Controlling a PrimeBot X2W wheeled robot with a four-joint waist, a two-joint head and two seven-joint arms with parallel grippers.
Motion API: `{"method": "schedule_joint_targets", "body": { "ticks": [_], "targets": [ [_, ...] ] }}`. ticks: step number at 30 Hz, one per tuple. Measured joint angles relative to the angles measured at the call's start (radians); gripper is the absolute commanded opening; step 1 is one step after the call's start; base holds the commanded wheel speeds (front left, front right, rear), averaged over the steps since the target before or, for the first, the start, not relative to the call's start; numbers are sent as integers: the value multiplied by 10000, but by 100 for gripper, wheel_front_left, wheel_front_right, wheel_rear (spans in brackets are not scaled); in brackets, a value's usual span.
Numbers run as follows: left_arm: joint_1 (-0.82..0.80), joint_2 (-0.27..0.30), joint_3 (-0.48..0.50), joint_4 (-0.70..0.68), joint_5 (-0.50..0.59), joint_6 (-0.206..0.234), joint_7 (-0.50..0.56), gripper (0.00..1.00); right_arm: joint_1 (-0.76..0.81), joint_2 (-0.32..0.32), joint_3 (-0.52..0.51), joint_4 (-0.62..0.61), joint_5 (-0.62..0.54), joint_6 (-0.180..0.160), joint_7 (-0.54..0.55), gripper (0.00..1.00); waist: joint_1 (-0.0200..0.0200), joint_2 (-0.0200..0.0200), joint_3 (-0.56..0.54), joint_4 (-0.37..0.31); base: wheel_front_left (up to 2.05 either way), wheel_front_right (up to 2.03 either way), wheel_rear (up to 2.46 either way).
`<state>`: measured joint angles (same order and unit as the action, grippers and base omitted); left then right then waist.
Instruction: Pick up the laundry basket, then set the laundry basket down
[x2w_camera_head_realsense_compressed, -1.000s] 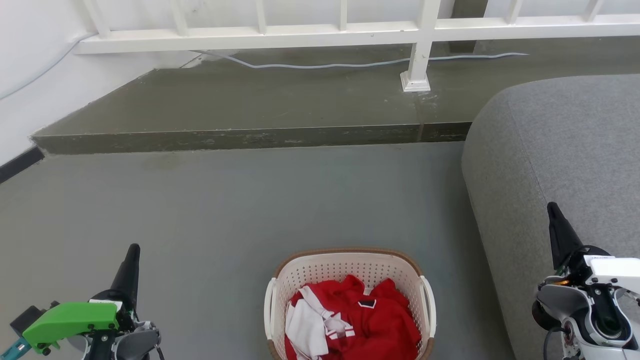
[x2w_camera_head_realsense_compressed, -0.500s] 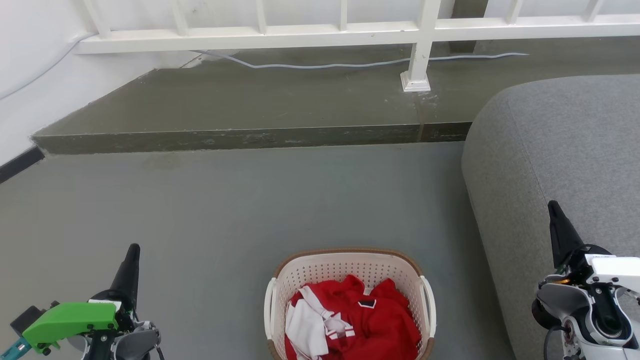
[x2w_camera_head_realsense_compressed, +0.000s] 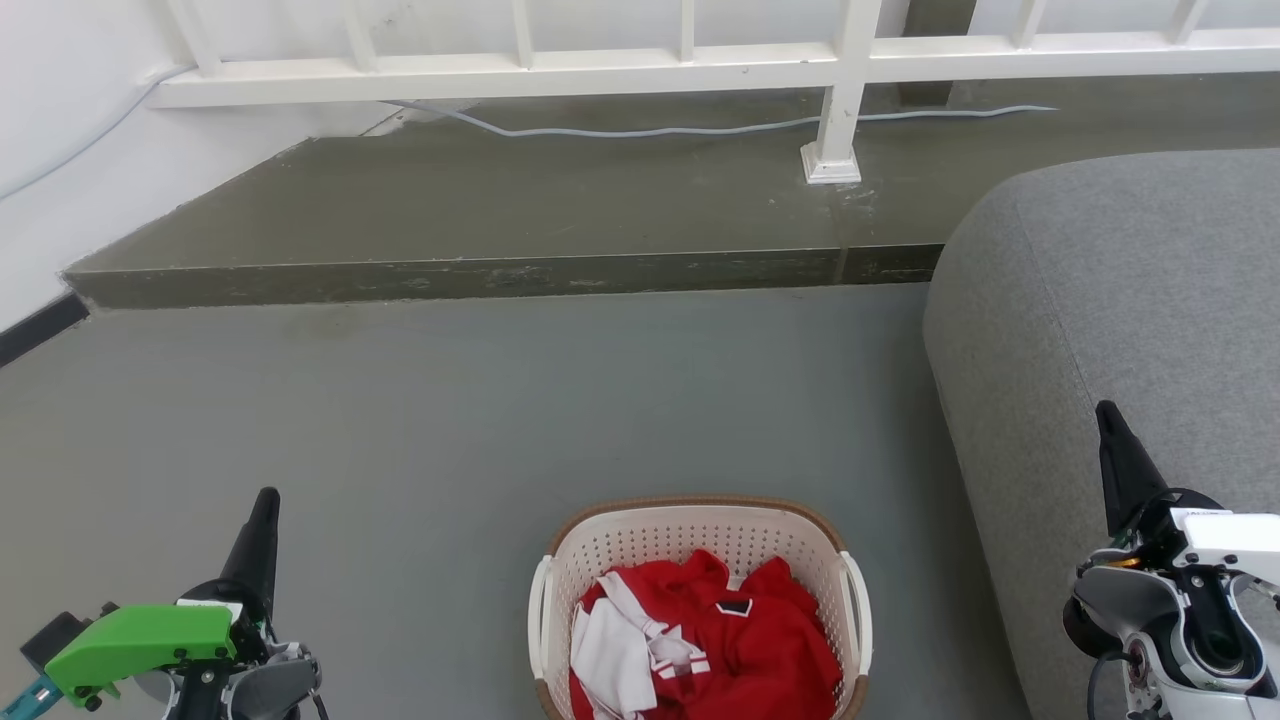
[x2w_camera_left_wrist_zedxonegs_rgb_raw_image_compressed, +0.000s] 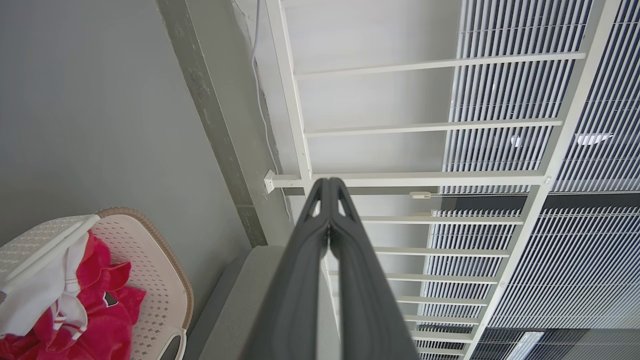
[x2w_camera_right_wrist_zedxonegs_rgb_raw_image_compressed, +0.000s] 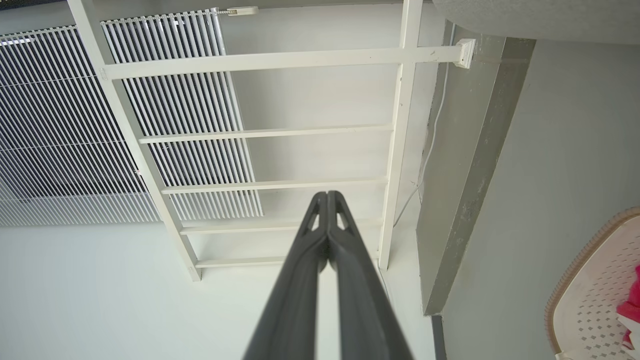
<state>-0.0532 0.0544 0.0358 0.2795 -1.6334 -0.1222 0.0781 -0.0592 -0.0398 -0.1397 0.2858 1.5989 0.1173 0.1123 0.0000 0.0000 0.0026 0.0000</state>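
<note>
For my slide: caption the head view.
Laundry basket of red clothes on the floor between shut left gripper and right gripper.

left gripper (x2w_camera_head_realsense_compressed: 266, 500): black, tapered, green housing, teal tab | right gripper (x2w_camera_head_realsense_compressed: 1106, 415): black, tapered, white-grey housing, black cable

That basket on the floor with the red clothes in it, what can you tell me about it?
The basket is cream-white plastic, rounded-rectangular, its walls pierced with small holes, with a brown woven-look rim and a white loop handle on each side. It stands upright on the grey floor, left of a grey sofa; its near end is cut off by the head view's edge. Red and white clothes lie heaped inside. The left end effector and right end effector are both apart from it.
</note>
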Motion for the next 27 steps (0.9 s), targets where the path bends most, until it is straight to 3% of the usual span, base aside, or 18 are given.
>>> {"method": "schedule_joint_targets", "body": {
  "ticks": [27],
  "targets": [
    [-5,-2,17,2,0,0,2,0,-1,2,2,-19,2,0,0,0,0,0,1,1,0,0,0]
  ]
}}
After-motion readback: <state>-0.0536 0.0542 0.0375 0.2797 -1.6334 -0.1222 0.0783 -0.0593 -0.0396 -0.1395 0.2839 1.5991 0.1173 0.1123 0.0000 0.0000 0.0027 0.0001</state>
